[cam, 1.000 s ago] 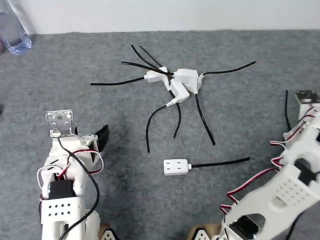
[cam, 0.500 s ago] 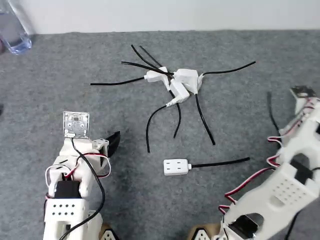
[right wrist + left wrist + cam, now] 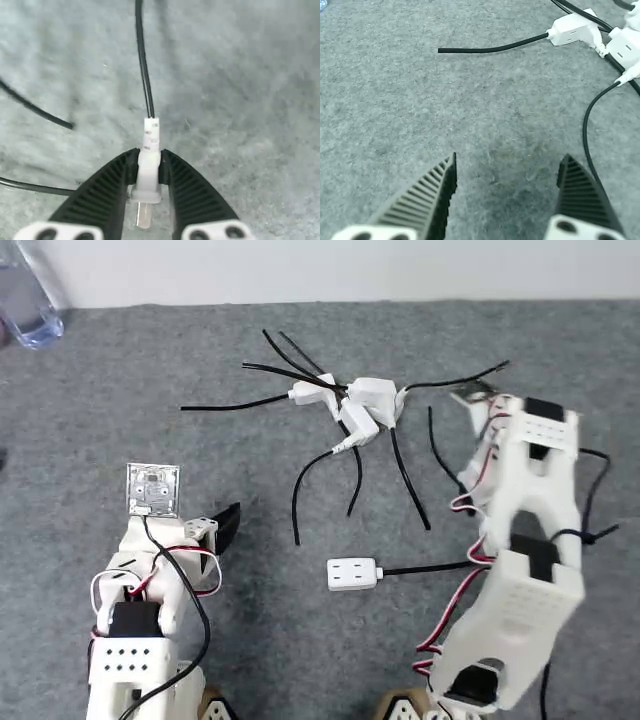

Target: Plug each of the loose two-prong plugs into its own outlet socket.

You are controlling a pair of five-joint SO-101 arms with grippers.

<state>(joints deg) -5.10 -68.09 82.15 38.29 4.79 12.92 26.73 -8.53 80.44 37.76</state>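
The right claw [image 3: 148, 156] is clamped on a two-prong plug [image 3: 149, 142]. Its two black ribbed fingers [image 3: 107, 192] press the plug's white body from either side, and the plug sits right at their tips. The plug is small and white, with a narrow collar where its thin black cord [image 3: 142, 60] leaves and runs away from the claw over the bench [image 3: 250, 100]. A pale metal prong [image 3: 143, 216] pokes out of the other end, back between the fingers. In the high view the right arm [image 3: 530, 470] is stretched out over the bench, its far end near the right side of a cluster of white plugs and sockets [image 3: 362, 405]. Black leads fan out from that cluster in several directions. The left claw [image 3: 509, 165] hovers with its fingers wide apart and nothing between them, above bare bench well short of the cluster's nearest white piece [image 3: 572, 31]. A single white outlet socket [image 3: 352, 573] lies flat between the two arms, apart from the cluster, with its own black lead running off toward the right arm. The bench is covered in grey, felt-like carpet, a white wall [image 3: 350, 270] runs along its far edge, and a clear plastic bottle [image 3: 25, 300] stands in the far left corner.
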